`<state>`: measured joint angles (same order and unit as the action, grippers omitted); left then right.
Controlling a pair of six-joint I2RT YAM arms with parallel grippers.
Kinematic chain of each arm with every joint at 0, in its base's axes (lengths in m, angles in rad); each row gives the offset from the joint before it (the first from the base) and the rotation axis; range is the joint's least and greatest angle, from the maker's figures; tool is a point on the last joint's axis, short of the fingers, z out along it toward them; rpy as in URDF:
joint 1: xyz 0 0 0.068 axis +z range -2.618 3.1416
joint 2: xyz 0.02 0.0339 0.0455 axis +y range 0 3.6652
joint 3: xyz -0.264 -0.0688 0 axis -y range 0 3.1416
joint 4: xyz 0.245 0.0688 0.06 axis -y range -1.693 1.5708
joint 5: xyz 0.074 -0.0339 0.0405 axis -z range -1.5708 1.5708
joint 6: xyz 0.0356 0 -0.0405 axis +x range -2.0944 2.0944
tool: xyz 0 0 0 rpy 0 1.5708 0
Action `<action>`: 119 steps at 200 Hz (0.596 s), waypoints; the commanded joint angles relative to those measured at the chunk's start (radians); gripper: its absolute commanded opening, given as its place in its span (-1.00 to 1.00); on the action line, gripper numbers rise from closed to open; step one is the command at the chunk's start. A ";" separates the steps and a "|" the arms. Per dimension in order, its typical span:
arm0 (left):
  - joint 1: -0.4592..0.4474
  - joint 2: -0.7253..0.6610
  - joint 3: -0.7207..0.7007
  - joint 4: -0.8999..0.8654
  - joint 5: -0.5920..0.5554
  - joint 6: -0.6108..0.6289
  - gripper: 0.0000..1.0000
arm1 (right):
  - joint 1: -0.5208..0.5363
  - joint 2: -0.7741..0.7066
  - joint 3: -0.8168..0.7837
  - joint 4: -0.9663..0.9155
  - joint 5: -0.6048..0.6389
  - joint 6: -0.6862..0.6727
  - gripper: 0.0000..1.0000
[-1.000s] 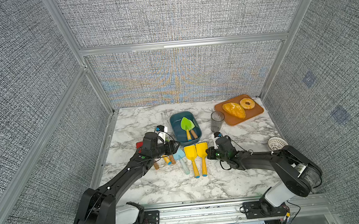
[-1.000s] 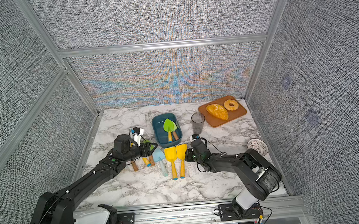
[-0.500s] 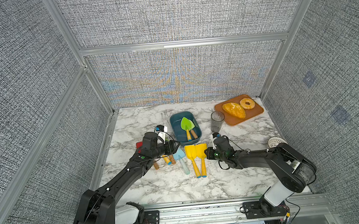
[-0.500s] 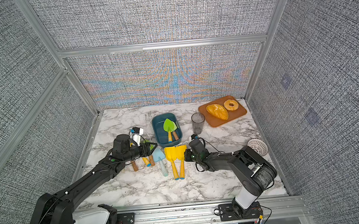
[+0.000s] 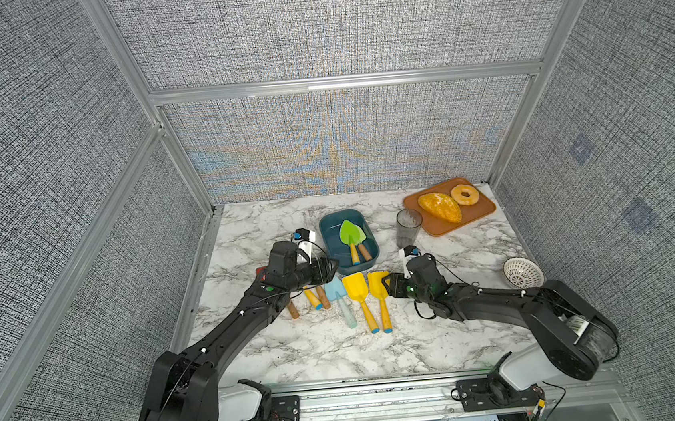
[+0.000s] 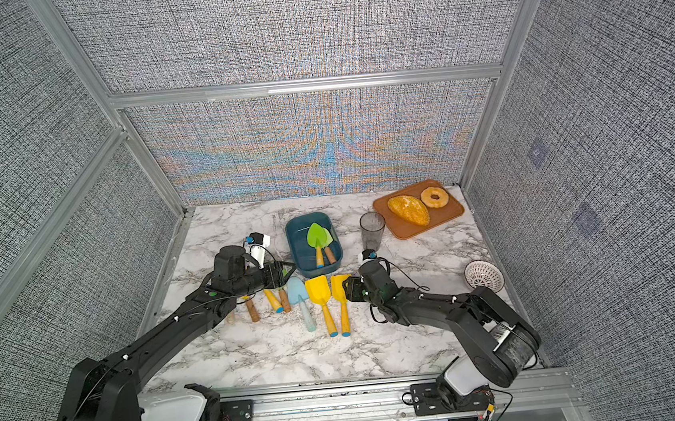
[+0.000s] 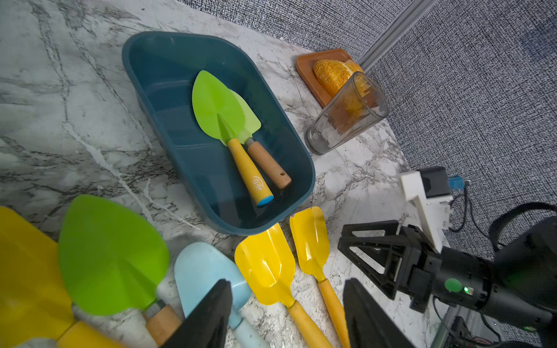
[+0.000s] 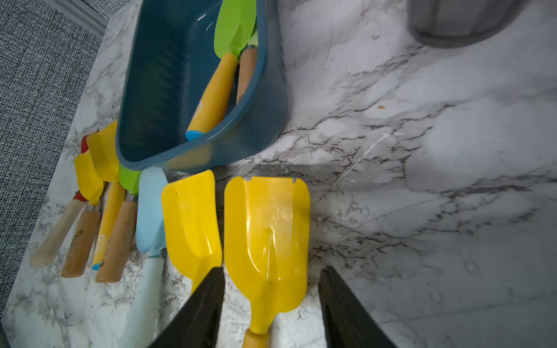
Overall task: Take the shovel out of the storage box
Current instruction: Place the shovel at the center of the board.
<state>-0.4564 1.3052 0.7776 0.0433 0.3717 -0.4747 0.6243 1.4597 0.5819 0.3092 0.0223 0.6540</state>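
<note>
The teal storage box (image 5: 333, 237) (image 6: 299, 244) stands mid-table. Two green shovels lie stacked in it. The upper shovel (image 5: 348, 233) (image 6: 316, 235) (image 7: 217, 108) (image 8: 235, 27) has a yellow handle, and the lower one shows a wooden handle (image 7: 268, 164). My left gripper (image 5: 327, 268) (image 7: 286, 284) hovers open just in front of the box's near left corner, holding nothing. My right gripper (image 5: 388, 286) (image 8: 271, 271) is open. Its fingers straddle the neck of a yellow shovel (image 8: 268, 223) (image 5: 377, 283) lying on the marble, without touching it.
Several more shovels (image 5: 337, 293) lie in a row in front of the box. A glass cup (image 5: 408, 228) stands to the right of the box. Behind the cup is an orange tray (image 5: 482, 215) with bread and a doughnut. A white mesh bowl (image 5: 522, 272) sits at the right edge.
The right gripper's jaws have opened and let go of the yellow shovel, which now rests on the table. The left arm has stayed where it was.
</note>
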 commanded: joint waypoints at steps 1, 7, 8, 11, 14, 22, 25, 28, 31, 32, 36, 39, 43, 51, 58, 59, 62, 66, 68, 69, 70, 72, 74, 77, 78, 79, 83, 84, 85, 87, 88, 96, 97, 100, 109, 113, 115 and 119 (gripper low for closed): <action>-0.002 0.051 0.049 -0.019 -0.011 0.013 0.33 | -0.001 -0.053 -0.013 -0.052 0.059 -0.026 0.12; -0.004 0.076 0.072 -0.026 -0.014 0.012 0.33 | -0.004 -0.069 -0.014 -0.059 0.060 -0.031 0.12; -0.005 0.079 0.077 -0.027 -0.015 0.011 0.34 | -0.004 -0.072 -0.015 -0.060 0.060 -0.032 0.12; -0.006 0.094 0.087 -0.031 -0.018 0.009 0.33 | -0.007 -0.078 -0.014 -0.063 0.061 -0.033 0.11; -0.008 0.106 0.097 -0.036 -0.021 0.009 0.34 | -0.008 -0.084 -0.016 -0.067 0.061 -0.036 0.11; -0.013 0.138 0.128 -0.044 -0.038 0.005 0.30 | -0.016 -0.099 -0.015 -0.074 0.061 -0.042 0.11; -0.015 0.149 0.141 -0.047 -0.046 0.002 0.29 | -0.019 -0.103 -0.016 -0.078 0.060 -0.044 0.11; -0.020 0.162 0.152 -0.052 -0.054 0.003 0.28 | -0.022 -0.108 -0.013 -0.080 0.059 -0.046 0.11; -0.022 0.173 0.164 -0.056 -0.061 0.003 0.27 | -0.026 -0.112 -0.013 -0.082 0.058 -0.047 0.10; -0.023 0.177 0.168 -0.058 -0.064 0.004 0.26 | -0.028 -0.113 -0.012 -0.083 0.057 -0.047 0.10; -0.028 0.193 0.182 -0.065 -0.077 0.005 0.25 | -0.034 -0.117 -0.012 -0.086 0.054 -0.050 0.10; -0.032 0.206 0.195 -0.072 -0.086 0.007 0.25 | -0.039 -0.119 -0.008 -0.087 0.052 -0.052 0.10; -0.036 0.222 0.212 -0.083 -0.098 0.010 0.24 | -0.044 -0.120 -0.003 -0.091 0.046 -0.057 0.10; -0.043 0.255 0.248 -0.102 -0.115 0.013 0.23 | -0.057 -0.121 0.010 -0.098 0.036 -0.065 0.09; -0.048 0.282 0.273 -0.112 -0.123 0.012 0.21 | -0.065 -0.116 0.028 -0.106 0.025 -0.077 0.09; -0.049 0.287 0.276 -0.113 -0.124 0.013 0.21 | -0.066 -0.115 0.031 -0.107 0.023 -0.079 0.09; -0.050 0.298 0.285 -0.116 -0.125 0.014 0.21 | -0.069 -0.113 0.041 -0.110 0.019 -0.084 0.08; -0.050 0.313 0.296 -0.118 -0.125 0.013 0.21 | -0.073 -0.105 0.056 -0.114 0.012 -0.094 0.08; -0.051 0.321 0.301 -0.118 -0.126 0.013 0.20 | -0.075 -0.101 0.064 -0.116 0.008 -0.098 0.08; -0.051 0.323 0.302 -0.118 -0.125 0.013 0.20 | -0.076 -0.099 0.068 -0.116 0.005 -0.101 0.08; -0.050 0.326 0.305 -0.118 -0.125 0.013 0.20 | -0.077 -0.098 0.073 -0.118 0.003 -0.104 0.08; -0.052 0.332 0.308 -0.118 -0.126 0.013 0.20 | -0.079 -0.091 0.082 -0.121 -0.001 -0.108 0.08; -0.053 0.337 0.312 -0.117 -0.126 0.013 0.19 | -0.081 -0.086 0.093 -0.123 -0.006 -0.114 0.08; -0.053 0.346 0.317 -0.116 -0.127 0.011 0.19 | -0.084 -0.077 0.110 -0.129 -0.013 -0.122 0.08; -0.052 0.349 0.318 -0.115 -0.127 0.010 0.19 | -0.085 -0.074 0.116 -0.131 -0.016 -0.123 0.08; -0.052 0.350 0.319 -0.114 -0.128 0.010 0.19 | -0.085 -0.071 0.121 -0.133 -0.017 -0.126 0.08; -0.052 0.358 0.323 -0.111 -0.129 0.008 0.19 | -0.088 -0.056 0.146 -0.142 -0.025 -0.137 0.08; -0.052 0.360 0.323 -0.110 -0.129 0.007 0.19 | -0.089 -0.052 0.153 -0.144 -0.028 -0.140 0.08; -0.052 0.362 0.324 -0.110 -0.129 0.007 0.19 | -0.089 -0.048 0.159 -0.147 -0.031 -0.142 0.08; -0.051 0.366 0.325 -0.107 -0.131 0.007 0.19 | -0.090 -0.041 0.174 -0.151 -0.035 -0.149 0.08; -0.052 0.368 0.326 -0.107 -0.132 0.007 0.19 | -0.090 -0.036 0.180 -0.153 -0.039 -0.152 0.08; -0.052 0.380 0.336 -0.104 -0.139 0.005 0.19 | -0.092 -0.001 0.248 -0.172 -0.055 -0.177 0.08; -0.053 0.383 0.337 -0.105 -0.140 0.005 0.19 | -0.092 0.003 0.256 -0.173 -0.058 -0.179 0.09; -0.052 0.387 0.341 -0.105 -0.143 0.005 0.19 | -0.092 0.015 0.277 -0.180 -0.060 -0.187 0.09; -0.052 0.406 0.360 -0.115 -0.150 0.007 0.19 | -0.092 0.057 0.337 -0.195 -0.075 -0.209 0.09; -0.050 0.416 0.374 -0.124 -0.152 0.008 0.19 | -0.092 0.073 0.363 -0.201 -0.078 -0.217 0.09; -0.050 0.420 0.380 -0.128 -0.152 0.008 0.19 | -0.092 0.082 0.378 -0.203 -0.079 -0.221 0.10; -0.051 0.432 0.393 -0.139 -0.154 0.011 0.19 | -0.092 0.099 0.403 -0.210 -0.080 -0.225 0.10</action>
<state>-0.5079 1.7004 1.1225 -0.0597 0.2462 -0.4717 0.5339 1.4910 0.8738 0.1486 -0.0097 0.5072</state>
